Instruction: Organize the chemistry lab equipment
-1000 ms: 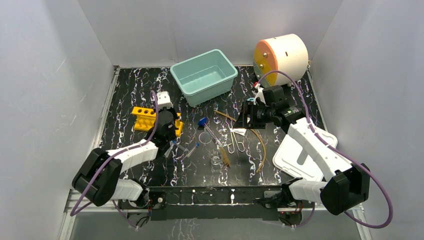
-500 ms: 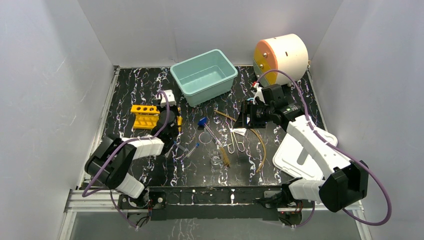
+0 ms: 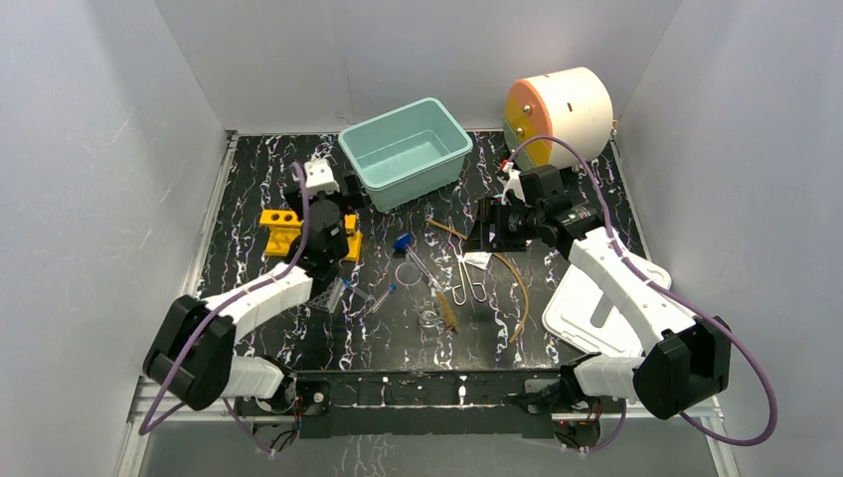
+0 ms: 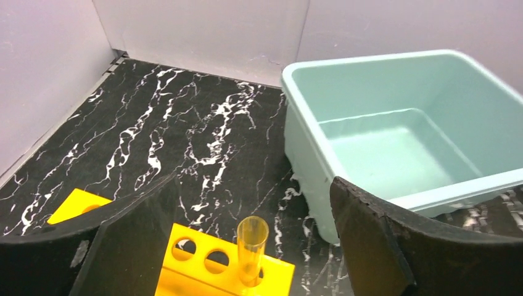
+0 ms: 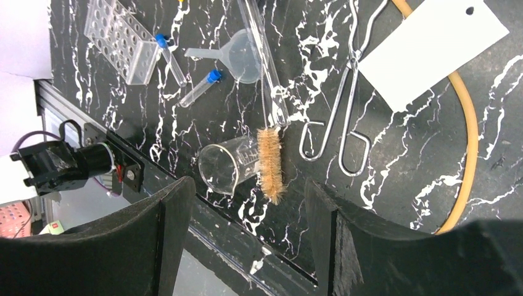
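The yellow tube rack [image 4: 203, 268] sits under my left gripper [image 4: 250, 192], which is open wide. A clear tube [image 4: 251, 243] stands upright in the rack's end hole, free of both fingers. From above, the left gripper [image 3: 333, 211] covers the middle of the rack [image 3: 280, 229]. My right gripper [image 5: 248, 203] is open and empty above the small glass beaker [image 5: 227, 165] and the thin brush [image 5: 270, 165]. Farther off lie the wire clips [image 5: 345, 117], the white card [image 5: 432, 49], the amber tubing [image 5: 472, 142], and two blue-capped tubes [image 5: 200, 87].
A teal bin [image 3: 406, 151] stands just behind the rack. A white and orange drum [image 3: 559, 109] is at the back right, a white lid [image 3: 596, 308] at the right. A clear funnel [image 5: 237, 55] and a clear holed block [image 5: 120, 40] lie near the tubes.
My left gripper has opened and let go of the clear tube, which now stands in the rack; the gripper has drawn back toward the bin. The right arm has barely moved.
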`<state>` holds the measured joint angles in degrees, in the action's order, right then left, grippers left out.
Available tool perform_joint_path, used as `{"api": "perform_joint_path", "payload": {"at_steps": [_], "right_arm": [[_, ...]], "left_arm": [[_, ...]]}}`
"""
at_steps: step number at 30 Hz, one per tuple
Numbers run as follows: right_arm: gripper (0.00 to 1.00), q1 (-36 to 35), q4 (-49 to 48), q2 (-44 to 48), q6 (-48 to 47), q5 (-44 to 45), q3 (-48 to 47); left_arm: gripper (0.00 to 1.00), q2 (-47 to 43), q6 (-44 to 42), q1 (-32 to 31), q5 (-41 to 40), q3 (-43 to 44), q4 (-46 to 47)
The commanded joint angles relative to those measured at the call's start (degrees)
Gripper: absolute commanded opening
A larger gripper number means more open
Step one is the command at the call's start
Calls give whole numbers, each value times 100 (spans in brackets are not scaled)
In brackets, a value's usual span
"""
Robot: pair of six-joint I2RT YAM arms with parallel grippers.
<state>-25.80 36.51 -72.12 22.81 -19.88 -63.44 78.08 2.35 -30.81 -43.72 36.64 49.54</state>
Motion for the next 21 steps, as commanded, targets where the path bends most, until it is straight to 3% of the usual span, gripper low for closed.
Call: {"api": "perform_joint_path", "payload": {"at_steps": [1, 4, 13, 18, 21], "right_arm": [[74, 0, -557, 168, 137, -209, -59], [74, 5, -741, 271, 192, -272, 38], [73, 6, -1469, 639, 711, -561, 197], [74, 10, -1788, 715, 852, -657, 272], [74, 13, -1849, 647, 848, -678, 253]], "left_arm": [[93, -713, 1006, 30, 128, 705, -2106], [98, -1058, 1540, 35, 299, 1087, -3357], [98, -1831, 3284, 84, 761, 2351, -7616], [89, -2360, 4009, 88, 1303, 2577, -9124], [81, -2696, 4286, 101, 1680, 2384, -9428]]}}
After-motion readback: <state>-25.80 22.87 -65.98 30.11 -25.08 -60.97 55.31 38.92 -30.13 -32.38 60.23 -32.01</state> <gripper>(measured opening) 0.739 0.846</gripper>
